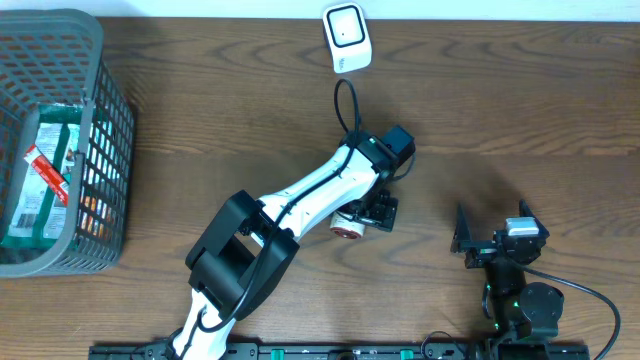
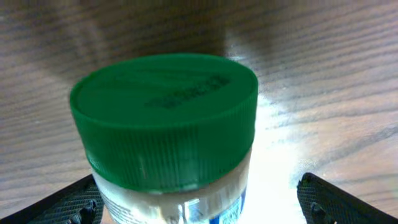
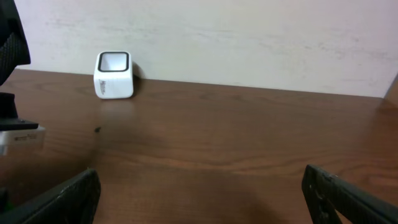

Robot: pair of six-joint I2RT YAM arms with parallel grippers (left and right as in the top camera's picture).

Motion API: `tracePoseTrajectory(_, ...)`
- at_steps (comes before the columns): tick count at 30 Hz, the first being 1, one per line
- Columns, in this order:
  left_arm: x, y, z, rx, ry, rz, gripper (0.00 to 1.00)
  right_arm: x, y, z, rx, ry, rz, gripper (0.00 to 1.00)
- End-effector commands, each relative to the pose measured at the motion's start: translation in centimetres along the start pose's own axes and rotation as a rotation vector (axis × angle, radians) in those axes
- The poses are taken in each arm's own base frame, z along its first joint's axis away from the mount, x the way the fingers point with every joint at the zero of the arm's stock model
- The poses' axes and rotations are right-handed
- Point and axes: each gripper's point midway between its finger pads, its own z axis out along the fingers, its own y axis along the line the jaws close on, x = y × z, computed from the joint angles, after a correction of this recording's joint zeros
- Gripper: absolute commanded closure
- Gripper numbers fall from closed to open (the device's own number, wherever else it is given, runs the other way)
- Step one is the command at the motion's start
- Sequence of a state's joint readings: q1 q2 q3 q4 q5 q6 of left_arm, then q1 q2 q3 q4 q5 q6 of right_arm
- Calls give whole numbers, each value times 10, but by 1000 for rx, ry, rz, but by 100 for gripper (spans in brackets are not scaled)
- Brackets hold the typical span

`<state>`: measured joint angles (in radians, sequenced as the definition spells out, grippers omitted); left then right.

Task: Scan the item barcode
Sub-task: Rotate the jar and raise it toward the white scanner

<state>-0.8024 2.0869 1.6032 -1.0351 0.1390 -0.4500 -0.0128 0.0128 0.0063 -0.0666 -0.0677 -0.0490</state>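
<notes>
Table centre, overhead view: the left arm reaches out over the wood, and a jar [image 1: 345, 229] sits just under its wrist, near the middle of the table [image 1: 520, 100].

Left wrist view: the left claw [image 2: 196, 202] is released. Its two black fingers [image 2: 65, 205] show only in the bottom corners, spread wide. The jar lies right between them, filling the middle of the frame, with the green ribbed lid [image 2: 163, 102] toward the far end and a clear body with a blue-printed label below it. Bright bare table shows between the jar and the finger on the picture's right, so no squeeze there. The other finger is very close to the jar's side (touching or not, I cannot tell). The jar is lying on its side.

Right claw [image 3: 200, 186]: released, fingers wide, only bare wood between them, parked near the front edge and well apart from the jar.

White scanner [image 1: 345, 38] at the far edge of the table, beyond the left arm. Grey wire basket [image 1: 100, 120] at far left, with packets inside.
</notes>
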Motion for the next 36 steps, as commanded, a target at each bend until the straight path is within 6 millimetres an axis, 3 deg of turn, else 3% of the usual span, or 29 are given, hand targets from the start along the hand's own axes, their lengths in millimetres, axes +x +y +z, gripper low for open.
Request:
tracePoseTrajectory(1,-4,10,-4,-39,-48,-21,12,0,-3,0,11,-1,-11,1)
tracePoseTrajectory(3,-3,11,1,-41,-45,-21,22,0,-3,0,11,-1,-11,1)
tracePoseTrajectory(24,-7,17,8,-78,-78,-32,23,0,-3,0,11,-1,-11,1)
tracePoseTrajectory(36,-13,13,-1,-66,-98,-32,36,0,-3,0,11,-1,-11,1)
